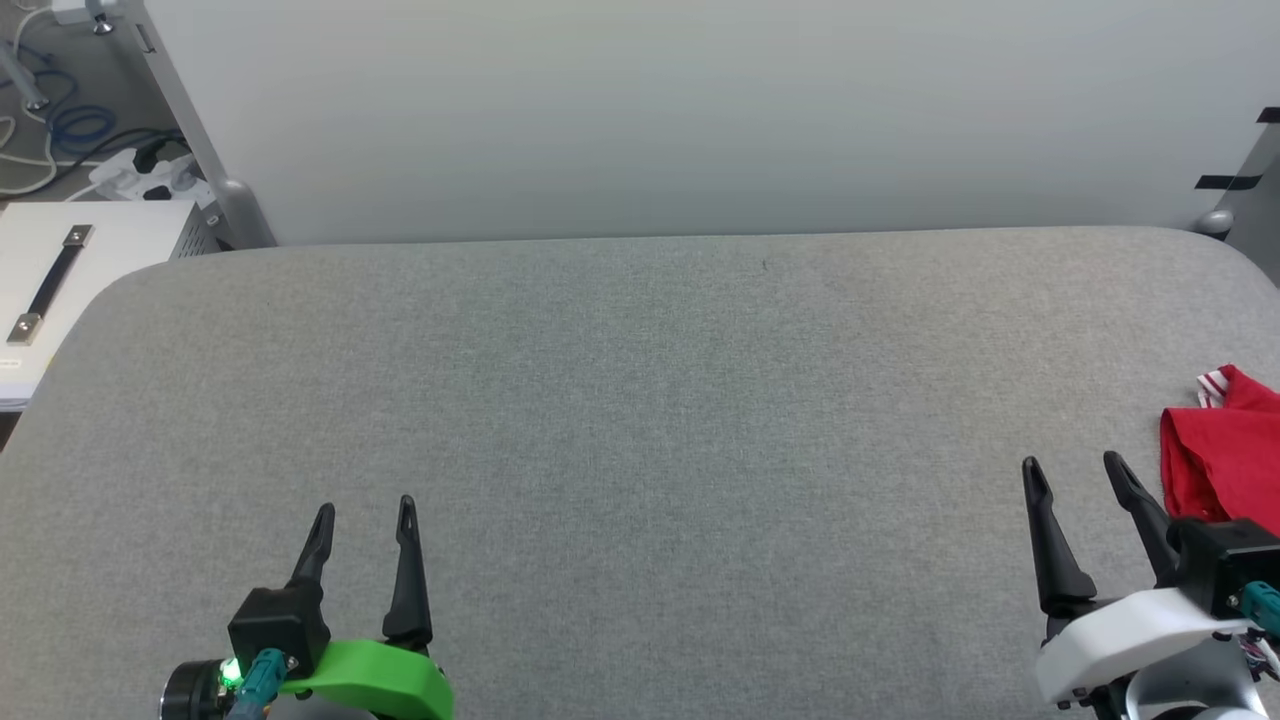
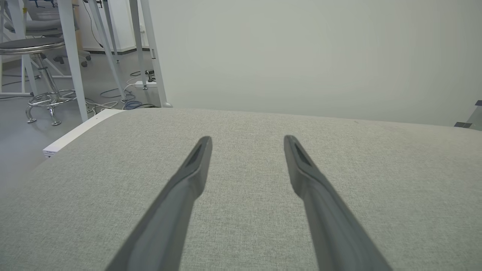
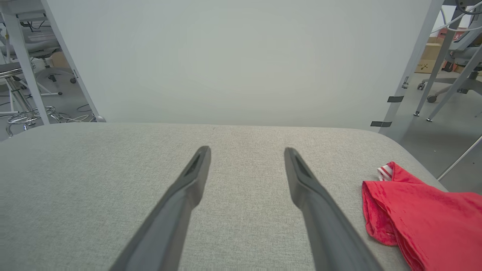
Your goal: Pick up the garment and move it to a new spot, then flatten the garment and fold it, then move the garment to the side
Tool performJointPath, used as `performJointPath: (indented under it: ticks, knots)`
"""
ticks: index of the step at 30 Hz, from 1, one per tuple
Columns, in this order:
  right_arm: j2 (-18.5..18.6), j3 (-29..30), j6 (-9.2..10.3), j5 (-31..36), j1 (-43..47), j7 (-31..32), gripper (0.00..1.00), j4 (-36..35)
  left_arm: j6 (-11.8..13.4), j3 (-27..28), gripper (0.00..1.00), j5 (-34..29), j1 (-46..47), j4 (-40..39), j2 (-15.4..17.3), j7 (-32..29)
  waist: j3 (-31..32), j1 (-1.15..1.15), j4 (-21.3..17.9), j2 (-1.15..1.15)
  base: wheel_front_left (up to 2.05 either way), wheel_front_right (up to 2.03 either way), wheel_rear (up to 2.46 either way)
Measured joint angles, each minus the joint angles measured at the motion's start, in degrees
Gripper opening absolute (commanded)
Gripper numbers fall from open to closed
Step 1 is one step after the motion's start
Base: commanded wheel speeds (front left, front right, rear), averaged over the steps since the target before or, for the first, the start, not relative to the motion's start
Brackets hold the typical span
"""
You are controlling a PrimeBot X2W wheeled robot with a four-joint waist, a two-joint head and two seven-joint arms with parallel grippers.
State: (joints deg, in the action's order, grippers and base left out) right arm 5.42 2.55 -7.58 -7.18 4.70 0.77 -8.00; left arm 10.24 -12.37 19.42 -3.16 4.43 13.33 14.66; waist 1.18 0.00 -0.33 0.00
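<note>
Surface [image 1: 640, 400]: grey woven fabric with rounded far corners. I see it bare across the middle and left.
Garment [image 1: 1225, 455]: red cloth, bunched in loose folds at the right edge of the surface and cut off by the edge of the head view. A bit of red-and-white striped trim [image 1: 1213, 385] shows at its far tip. I cannot make out sleeves or numerals from here.
Garment, right wrist view [image 3: 425, 214]: it lies in folds on the surface to the right of the fingers, with grey fabric showing between it and them.
Left gripper [image 1: 365, 507]: low at the near left, over bare surface and well apart from the garment. Jaws are spread and released, with nothing between them. The left wrist view [image 2: 247, 138] shows only grey weave in the gap.
Right gripper [image 1: 1073, 462]: at the near right, just beside the garment. Jaws are spread and released, also empty [image 3: 247, 149].
Backdrop [image 1: 700, 110]: a plain pale panel stands behind the far edge of the surface.
Off-surface, left: I note a white case with a strap handle [image 1: 60, 270], floor cables [image 1: 70, 125], and a chrome stool [image 2: 34, 45].
</note>
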Motion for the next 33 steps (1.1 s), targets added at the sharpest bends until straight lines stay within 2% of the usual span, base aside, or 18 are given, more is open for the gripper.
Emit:
performJointPath:
  ticks: [9, 33]
  knots:
    - [-0.8, -0.13, 0.0, 0.46, 2.27, 1.59, 1.0, -3.42, -0.25, -0.05, 1.0, 0.31, -0.32, 0.27, 0.01, 0.0, 0.48, 0.0, -0.59, 0.0, 0.0, 0.0, 0.0]
    - [-0.93, -0.15, 0.0, 0.56, 2.27, 1.83, 1.0, -4.07, -0.08, -0.38, 1.0, 0.6, -0.32, 0.47, 0.6, 0.0, -0.45, 0.0, -0.56, 0.0, 0.0, 0.0, 0.0]
